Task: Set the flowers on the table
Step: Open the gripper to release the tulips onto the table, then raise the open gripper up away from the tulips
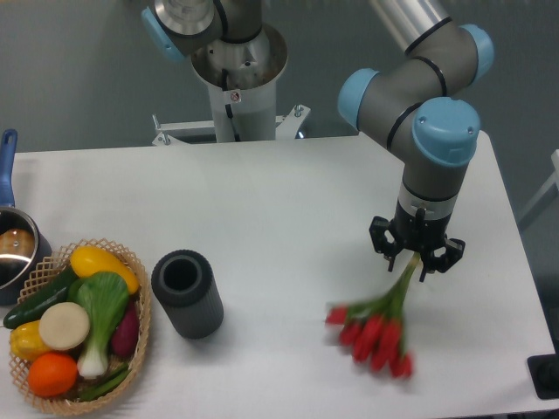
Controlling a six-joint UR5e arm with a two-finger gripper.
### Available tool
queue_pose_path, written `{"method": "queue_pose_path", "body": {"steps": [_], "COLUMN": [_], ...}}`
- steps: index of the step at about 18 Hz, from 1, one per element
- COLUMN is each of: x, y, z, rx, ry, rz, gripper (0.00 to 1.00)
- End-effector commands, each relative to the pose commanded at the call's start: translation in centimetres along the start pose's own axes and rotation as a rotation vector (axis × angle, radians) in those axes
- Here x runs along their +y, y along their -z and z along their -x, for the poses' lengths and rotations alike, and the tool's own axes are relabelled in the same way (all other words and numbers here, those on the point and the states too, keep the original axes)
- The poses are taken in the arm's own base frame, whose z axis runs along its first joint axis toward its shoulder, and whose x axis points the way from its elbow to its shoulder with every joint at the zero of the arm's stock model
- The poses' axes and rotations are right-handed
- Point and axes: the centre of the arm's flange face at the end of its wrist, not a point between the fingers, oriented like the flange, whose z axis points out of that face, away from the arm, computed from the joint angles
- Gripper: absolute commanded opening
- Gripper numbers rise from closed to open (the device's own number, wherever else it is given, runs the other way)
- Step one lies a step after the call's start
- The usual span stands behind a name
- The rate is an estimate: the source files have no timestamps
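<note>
Green stems sit loose in the hand [417,258], opening to release the flowers [377,330]; the red buds hang low at the white table [288,201], contact unclear. Well left stand a dark cylinder [187,293] and a wicker basket [131,262] of vegetables.

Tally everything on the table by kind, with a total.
Flower bunches: 1, the flowers, stems in the gripper
Baskets of produce: 1, wicker basket
Black cylinders: 1
Pots: 1, at the left edge
Total: 4 on the table
</note>
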Motion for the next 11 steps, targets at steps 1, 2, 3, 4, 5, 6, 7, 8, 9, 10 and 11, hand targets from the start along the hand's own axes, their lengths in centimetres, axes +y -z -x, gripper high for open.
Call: {"method": "queue_pose_path", "body": {"steps": [1,2,3,4,5,6,7,8,9,10,11], "x": [0.1,0.3,0.5,1.0,1.6,2.8,3.6,4.1,4.5,5.0,5.2], "y": [0.1,0.3,0.3,0.3,0.7,0.7,0.8,0.5,0.3,0.3,0.2], "z": [0.1,0.4,0.6,0.8,1.1,1.1,1.0,0.7,0.8,1.2,1.5], "rx": [-0.005,-0.010,-0.014,-0.014,-0.020,-0.015,-0.013,-0.007,-0.005,-0.013,-0.022], "ry": [-0.001,0.002,0.006,0.012,0.022,0.028,0.008,-0.031,-0.065,-0.077,-0.081], "rz": [-0.004,-0.005,-0.006,-0.004,-0.002,0.005,0.013,0.020,0.027,0.028,0.025], "gripper": [1.00,1.00,1.00,1.00,1.00,1.00,1.00,1.00,1.00,1.00,1.00]}}
